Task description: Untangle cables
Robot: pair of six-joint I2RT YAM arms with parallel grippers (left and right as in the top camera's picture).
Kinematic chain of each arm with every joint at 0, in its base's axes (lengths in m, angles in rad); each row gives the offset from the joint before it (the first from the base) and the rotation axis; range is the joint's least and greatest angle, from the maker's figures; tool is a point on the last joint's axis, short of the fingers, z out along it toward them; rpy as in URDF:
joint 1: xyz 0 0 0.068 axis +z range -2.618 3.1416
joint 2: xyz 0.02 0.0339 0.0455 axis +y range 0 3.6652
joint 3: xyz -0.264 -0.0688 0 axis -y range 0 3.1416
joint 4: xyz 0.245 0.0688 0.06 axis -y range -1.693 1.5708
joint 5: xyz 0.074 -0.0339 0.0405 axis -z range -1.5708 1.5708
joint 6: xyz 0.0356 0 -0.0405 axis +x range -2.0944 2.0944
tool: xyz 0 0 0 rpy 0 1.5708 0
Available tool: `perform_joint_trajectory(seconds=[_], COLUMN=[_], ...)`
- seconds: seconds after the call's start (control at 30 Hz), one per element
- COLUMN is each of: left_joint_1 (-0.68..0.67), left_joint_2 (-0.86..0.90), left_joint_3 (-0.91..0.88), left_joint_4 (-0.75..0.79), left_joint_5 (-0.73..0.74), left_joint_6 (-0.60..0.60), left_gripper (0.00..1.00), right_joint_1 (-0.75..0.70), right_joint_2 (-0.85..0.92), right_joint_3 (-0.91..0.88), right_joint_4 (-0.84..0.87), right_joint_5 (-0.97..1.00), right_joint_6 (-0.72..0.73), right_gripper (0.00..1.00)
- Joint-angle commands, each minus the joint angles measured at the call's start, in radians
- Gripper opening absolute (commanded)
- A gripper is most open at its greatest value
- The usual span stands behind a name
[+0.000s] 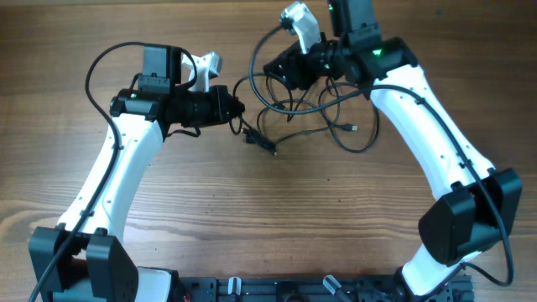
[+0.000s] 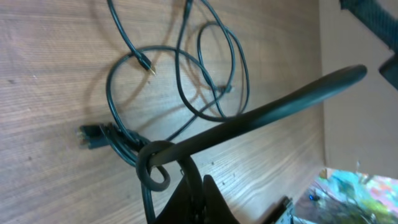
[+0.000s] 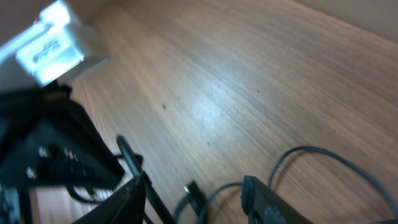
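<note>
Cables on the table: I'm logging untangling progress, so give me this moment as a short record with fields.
surface: wooden table
cables: thin black cables looped over one another between the two arms, not yet separated
plug ends: one chunky plug hangs in the air below the left gripper
left gripper: shut on a cable at the left edge of the tangle
right gripper: jaws apart over the cables; nothing visibly held

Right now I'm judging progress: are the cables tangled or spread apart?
Tangled. The cables overlap in crossing loops between both arms, and the left gripper is shut on one strand.
</note>
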Motion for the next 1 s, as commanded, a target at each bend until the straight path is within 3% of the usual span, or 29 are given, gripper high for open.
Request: perform_joint_trajectory(seconds=[0.0, 0.1, 0.3, 0.6, 0.73, 0.97], left_joint_1=[-0.004, 0.003, 0.033, 0.033, 0.033, 0.033], left_joint_2=[-0.013, -0.013, -0.013, -0.013, -0.013, -0.013], left_joint_3=[-0.001, -0.001, 0.0, -0.001, -0.001, -0.001], left_joint_4=[-0.027, -0.023, -0.019, -0.019, -0.019, -0.019], left_joint_5=[0.077, 0.16, 0.316, 0.327, 0.326, 0.326], left_joint_6=[0.045, 0.045, 0.048, 0.043, 0.044, 0.044], left_gripper=[0.04, 0.04, 0.04, 0.04, 0.04, 0.04], right_joint_1=[-0.053, -0.08, -0.076, -0.076, -0.075, -0.026], right_joint_2=[-0.032, -0.032, -0.026, -0.004, -0.004, -0.004], right_joint_3=[0.014, 0.014, 0.014, 0.014, 0.014, 0.014], right_joint_4=[-0.038, -0.095, -0.179, -0.214, -0.168, -0.152], right_joint_5=[-0.19, -0.309, -0.311, -0.335, -0.338, -0.317], right_joint_6=[-0.231, -0.322, -0.409, -0.4, -0.291, -0.224], right_gripper=[0.54, 0.58, 0.56, 0.22, 0.04, 0.04])
